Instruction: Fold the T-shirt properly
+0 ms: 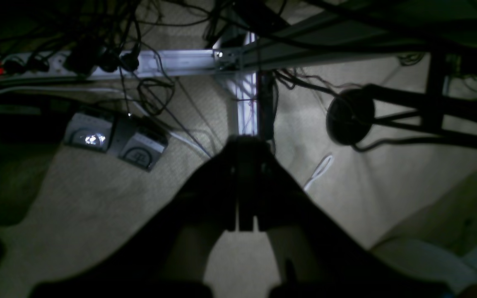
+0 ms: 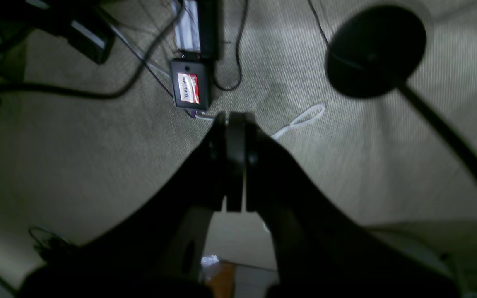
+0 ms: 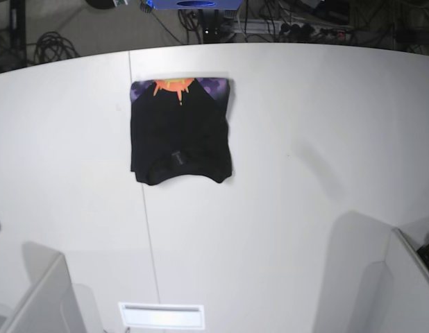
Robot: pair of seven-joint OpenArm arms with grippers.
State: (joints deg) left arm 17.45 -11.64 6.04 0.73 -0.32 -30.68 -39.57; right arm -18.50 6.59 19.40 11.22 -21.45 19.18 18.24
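The T-shirt (image 3: 181, 132) lies folded into a compact black rectangle on the white table (image 3: 305, 139), left of centre and towards the far edge. A strip of purple and orange print shows along its far edge. Neither gripper shows in the base view. In the left wrist view my left gripper (image 1: 246, 142) is shut with nothing in it, and it hangs over carpeted floor. My right gripper (image 2: 235, 118) is shut too and empty, also over the floor. Both are away from the shirt.
Grey arm panels stand at the near left (image 3: 41, 298) and near right (image 3: 402, 284) of the table. On the floor are a power strip (image 1: 56, 64), tangled cables, an aluminium frame (image 1: 246, 95), a round black stand base (image 2: 375, 49) and a black box with a red label (image 2: 189, 87).
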